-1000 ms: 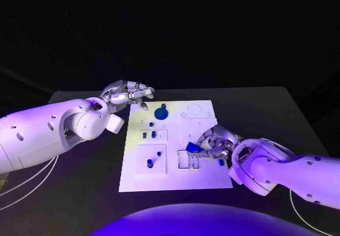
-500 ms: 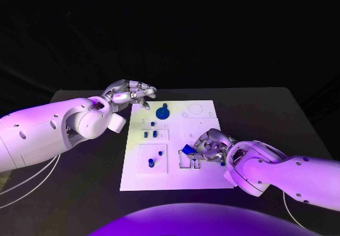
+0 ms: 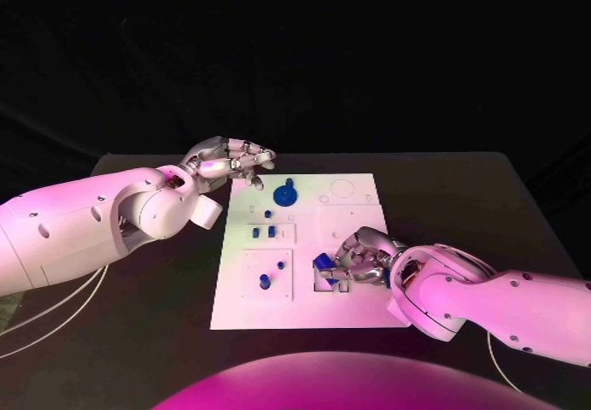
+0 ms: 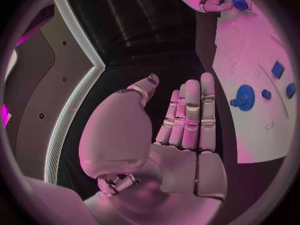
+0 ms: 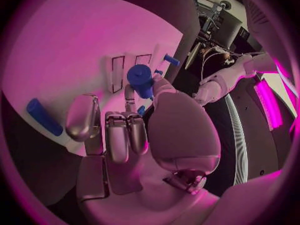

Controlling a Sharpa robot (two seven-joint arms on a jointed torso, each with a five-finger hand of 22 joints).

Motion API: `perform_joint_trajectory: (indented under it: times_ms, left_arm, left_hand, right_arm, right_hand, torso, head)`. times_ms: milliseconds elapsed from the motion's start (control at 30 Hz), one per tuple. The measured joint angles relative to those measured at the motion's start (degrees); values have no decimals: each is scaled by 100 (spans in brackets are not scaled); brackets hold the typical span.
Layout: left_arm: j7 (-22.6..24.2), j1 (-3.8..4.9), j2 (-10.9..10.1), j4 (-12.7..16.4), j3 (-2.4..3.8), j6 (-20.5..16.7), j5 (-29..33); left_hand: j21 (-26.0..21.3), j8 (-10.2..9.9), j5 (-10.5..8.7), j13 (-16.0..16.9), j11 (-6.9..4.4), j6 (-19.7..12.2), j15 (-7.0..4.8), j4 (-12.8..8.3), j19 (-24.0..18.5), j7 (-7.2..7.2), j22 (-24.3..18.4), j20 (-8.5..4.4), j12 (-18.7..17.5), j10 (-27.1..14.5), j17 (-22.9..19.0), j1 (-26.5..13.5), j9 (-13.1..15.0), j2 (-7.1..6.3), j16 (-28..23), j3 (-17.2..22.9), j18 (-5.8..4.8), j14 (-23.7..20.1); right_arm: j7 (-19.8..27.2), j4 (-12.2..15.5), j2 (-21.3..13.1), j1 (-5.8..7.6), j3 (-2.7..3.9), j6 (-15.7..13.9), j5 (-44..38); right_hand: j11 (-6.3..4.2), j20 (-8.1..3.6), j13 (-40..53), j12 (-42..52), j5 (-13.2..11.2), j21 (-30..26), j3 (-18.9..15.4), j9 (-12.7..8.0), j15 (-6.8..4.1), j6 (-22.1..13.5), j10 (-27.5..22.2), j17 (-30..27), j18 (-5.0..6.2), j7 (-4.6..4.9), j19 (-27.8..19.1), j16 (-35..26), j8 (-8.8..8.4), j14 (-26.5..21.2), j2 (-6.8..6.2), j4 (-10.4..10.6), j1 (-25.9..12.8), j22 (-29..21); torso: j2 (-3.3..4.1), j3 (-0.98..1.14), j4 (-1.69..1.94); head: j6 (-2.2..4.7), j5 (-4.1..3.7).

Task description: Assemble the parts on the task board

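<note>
The white task board (image 3: 301, 299) lies in the middle of the black table. My right hand (image 3: 359, 260) hovers over its near right part and pinches a blue part (image 3: 324, 260), which sits above a wide rectangular slot beside a narrow one. The right wrist view shows that blue part (image 5: 140, 80) between thumb and fingers, close to the slots (image 5: 117, 72). My left hand (image 3: 229, 161) hangs off the board's far left corner; its fingers (image 4: 190, 115) are straight and hold nothing. A round blue part (image 3: 283, 196) stands at the board's far end.
Small blue parts (image 3: 261, 231) sit in the board's left middle, and two more (image 3: 264, 279) lie in a square recess nearer me. A blue peg (image 5: 44, 117) lies beside my right hand. Bare black table (image 3: 468, 196) surrounds the board.
My right hand has moved a little to the left and towards me with the blue part, closer over the slots. The left hand has stayed where it was.
</note>
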Motion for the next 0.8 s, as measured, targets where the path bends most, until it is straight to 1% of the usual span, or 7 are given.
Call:
perform_joint_trajectory:
  times_ms: [200, 267, 300, 433, 600, 667, 800]
  left_arm:
    - [-2, 0, -6, 5, 0, 2, 0]
    - [-3, 0, -8, 6, 0, 3, 0]
    - [-4, 0, -10, 7, 0, 4, 0]
    - [-7, 0, -19, 7, 0, 6, 0]
    - [-11, 0, -28, 7, 0, 9, 1]
    - [-12, 0, -31, 6, 0, 10, 1]
    - [-15, 0, -36, 6, 0, 11, 1]
  left_hand:
    - [0, 0, 0, 0, 0, 0, 0, 0, 0, 0, 0, 0, 0, 0, 0, 0, 0, 0, 0, 0, 0, 0]
    - [0, 0, 0, -1, 0, 0, 0, 0, 0, 0, 0, 0, 0, 0, 0, 0, 0, 0, 0, 0, 0, 0]
    - [0, 0, 0, -1, 0, 0, 0, 0, 0, 0, 0, 0, 0, 0, 0, 0, 0, 0, 0, 0, 0, 0]
    - [0, 0, 0, -1, 0, 0, 0, 0, 0, 0, -2, 0, 22, 0, 0, 16, 0, 16, 0, 0, 0, 0]
    - [0, 0, 0, -1, 0, 0, 0, 0, 0, 0, -5, 0, 22, 0, 0, 23, 0, 22, 0, 0, 0, 0]
    - [0, 0, 0, -1, 0, 0, 0, 0, 0, 0, -4, 0, 22, 0, 0, 23, 0, 22, 0, 0, 0, 0]
    - [1, 0, 0, -1, 0, 0, 0, 0, 0, 0, -4, 0, 22, 0, 0, 23, 0, 22, 0, 0, 0, 0]
  right_arm:
    - [0, -6, 34, -26, 2, 61, -14]
    - [0, -11, 35, -28, 2, 73, -21]
    - [-2, -13, 37, -32, 2, 83, -25]
    - [-34, -36, 40, -52, -16, 125, -35]
    - [-76, -46, 42, -58, -20, 173, -42]
    - [-84, -46, 48, -61, -21, 197, -43]
    - [-88, -45, 51, -62, -21, 233, -44]
  right_hand:
    - [-25, -24, 3, 0, -7, 0, -14, 50, -40, 70, -24, 0, 1, -27, -17, 0, 66, 0, 15, 0, -120, 12]
    - [-46, -41, 3, 0, -8, 0, -15, 62, -41, 85, -5, -1, 1, -42, 1, 0, 99, 0, 42, 0, -178, 20]
    - [-46, -41, 3, 0, -11, 0, -57, 82, -41, 92, -5, -1, 1, -47, 1, 0, 131, 0, 96, 3, -263, 29]
    - [-63, -62, 2, 0, -11, 0, -292, 182, -61, 245, -2, -1, 1, -169, 21, 0, 218, -20, 234, 7, -704, 48]
    - [-86, -61, 2, 0, -7, 0, -308, 198, -82, 337, -19, -1, 1, -300, 21, 0, 252, -2, 236, 7, -761, 54]
    - [-139, -61, 2, 0, -4, 0, -330, 224, -92, 452, -57, -1, 2, -414, 21, 0, 286, -11, 276, -7, -799, 57]
    - [-129, -82, 2, 0, -4, 0, -354, 259, -92, 445, -47, -1, 2, -408, 42, 0, 329, -11, 335, 8, -796, 59]
  torso:
    - [0, 2, 0]
    - [1, 2, 0]
    - [2, 2, 0]
    - [3, 5, 0]
    - [3, 5, 0]
    - [4, 5, 0]
    - [3, 3, -3]
  head:
    - [-1, 15]
    - [-1, 20]
    - [-1, 20]
    - [-1, 25]
    - [-1, 31]
    - [-1, 31]
    - [-1, 26]
